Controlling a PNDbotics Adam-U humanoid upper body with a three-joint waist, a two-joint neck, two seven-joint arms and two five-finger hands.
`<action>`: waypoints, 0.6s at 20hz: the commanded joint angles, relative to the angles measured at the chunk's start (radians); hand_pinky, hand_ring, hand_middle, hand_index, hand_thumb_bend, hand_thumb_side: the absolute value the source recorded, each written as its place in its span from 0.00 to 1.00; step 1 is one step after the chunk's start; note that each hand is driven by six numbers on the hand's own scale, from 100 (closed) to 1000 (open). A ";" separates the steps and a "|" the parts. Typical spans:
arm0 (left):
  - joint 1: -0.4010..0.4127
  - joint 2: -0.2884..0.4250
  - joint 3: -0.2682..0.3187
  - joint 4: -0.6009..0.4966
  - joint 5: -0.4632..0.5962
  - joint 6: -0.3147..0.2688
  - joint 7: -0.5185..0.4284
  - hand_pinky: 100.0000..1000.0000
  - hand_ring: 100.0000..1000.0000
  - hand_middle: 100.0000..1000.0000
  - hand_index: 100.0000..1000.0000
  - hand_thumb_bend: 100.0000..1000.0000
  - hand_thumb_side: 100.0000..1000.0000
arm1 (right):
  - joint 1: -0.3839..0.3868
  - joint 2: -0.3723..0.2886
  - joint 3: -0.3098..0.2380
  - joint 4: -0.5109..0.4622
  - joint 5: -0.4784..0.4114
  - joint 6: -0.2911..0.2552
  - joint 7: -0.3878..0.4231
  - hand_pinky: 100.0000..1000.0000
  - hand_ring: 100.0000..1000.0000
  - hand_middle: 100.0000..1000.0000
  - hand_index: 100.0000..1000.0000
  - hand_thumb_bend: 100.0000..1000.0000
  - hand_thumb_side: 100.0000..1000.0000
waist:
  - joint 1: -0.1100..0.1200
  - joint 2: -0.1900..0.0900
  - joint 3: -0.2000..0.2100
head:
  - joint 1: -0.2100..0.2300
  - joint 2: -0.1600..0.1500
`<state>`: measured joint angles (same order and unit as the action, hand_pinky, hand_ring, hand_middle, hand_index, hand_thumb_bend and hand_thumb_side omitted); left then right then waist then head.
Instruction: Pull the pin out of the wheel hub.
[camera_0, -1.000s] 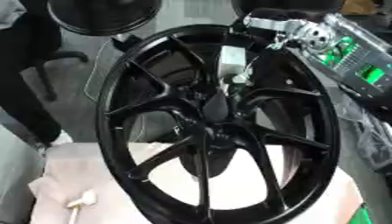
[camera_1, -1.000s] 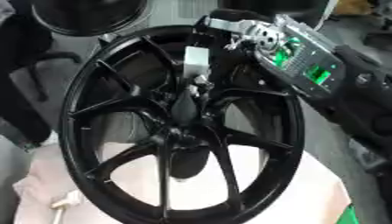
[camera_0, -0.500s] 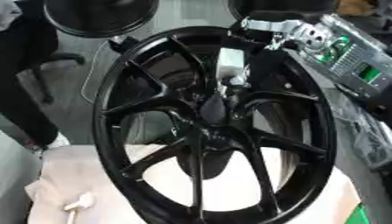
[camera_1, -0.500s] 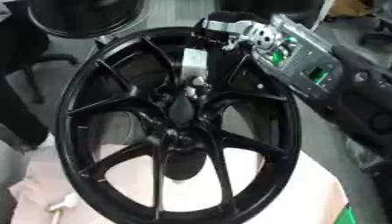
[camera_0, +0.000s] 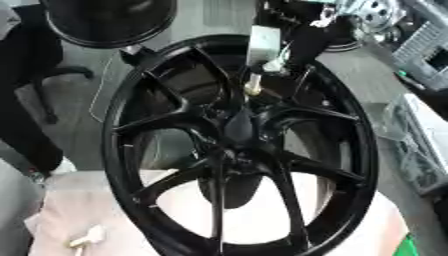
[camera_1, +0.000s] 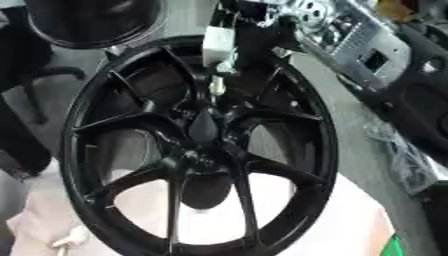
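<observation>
Reaching down from the top right, the robot's right hand (camera_0: 278, 37) has its fingers closed on a pale pin (camera_0: 255, 84), whose tip sits just above the centre of a black wheel hub (camera_0: 238, 131). The spoked wheel stands tilted on a cloth-covered desk (camera_0: 61, 215), filling its middle. The left hand is out of sight. Judging from this, the pull should run straight along the pin's axis, away from the hub, avoiding the spokes.
</observation>
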<state>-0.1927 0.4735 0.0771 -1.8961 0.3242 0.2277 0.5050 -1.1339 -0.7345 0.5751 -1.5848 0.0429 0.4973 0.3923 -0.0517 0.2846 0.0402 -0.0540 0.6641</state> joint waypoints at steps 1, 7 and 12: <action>-0.001 0.015 0.009 -0.017 -0.003 -0.002 0.003 0.71 0.69 0.69 0.78 0.22 0.75 | 0.019 -0.097 -0.089 -0.068 -0.026 0.017 -0.040 0.76 0.51 0.19 0.41 0.30 0.00 | 0.008 -0.026 -0.007 | 0.008 -0.015; 0.006 0.010 0.023 -0.020 -0.003 -0.008 0.016 0.71 0.69 0.69 0.78 0.22 0.74 | 0.163 -0.233 -0.251 -0.073 -0.036 0.059 -0.139 0.75 0.51 0.20 0.42 0.26 0.00 | 0.022 -0.023 -0.035 | 0.038 -0.023; 0.011 0.008 0.037 -0.023 -0.004 -0.012 0.030 0.71 0.69 0.69 0.78 0.22 0.74 | 0.300 -0.282 -0.389 0.001 -0.025 0.072 -0.224 0.75 0.52 0.28 0.49 0.28 0.00 | 0.035 -0.019 -0.055 | 0.053 -0.026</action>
<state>-0.1789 0.4654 0.0998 -1.8991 0.3237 0.2176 0.5287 -0.8233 -0.9677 0.2347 -1.5974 0.0130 0.5667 0.1907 -0.0175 0.2824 -0.0149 -0.0071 0.6523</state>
